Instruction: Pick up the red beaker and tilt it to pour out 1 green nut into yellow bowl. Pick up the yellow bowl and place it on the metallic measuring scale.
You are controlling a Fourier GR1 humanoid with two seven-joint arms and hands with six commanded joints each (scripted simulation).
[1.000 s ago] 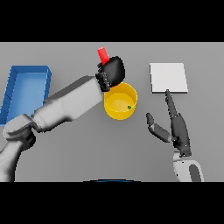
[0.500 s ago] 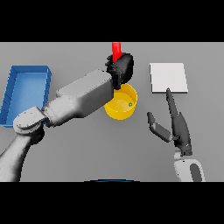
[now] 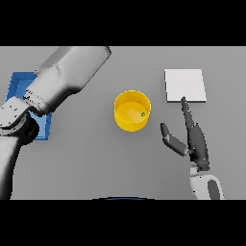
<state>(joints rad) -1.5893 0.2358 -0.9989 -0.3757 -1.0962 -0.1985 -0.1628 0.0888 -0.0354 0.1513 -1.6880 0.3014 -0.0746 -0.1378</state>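
Yellow bowl (image 3: 132,111) with one green nut (image 3: 142,114) inside sits on the grey table (image 3: 96,158), up and to the left of the robot's right hand (image 3: 194,139).

The right hand rests open and holds nothing, fingers straight, thumb spread toward the bowl; its fingertips reach the near edge of the pale square measuring scale (image 3: 185,85). The left arm (image 3: 62,79) crosses a blue tray (image 3: 19,81) and leaves the view at the top, so the left hand and the red beaker are out of sight.
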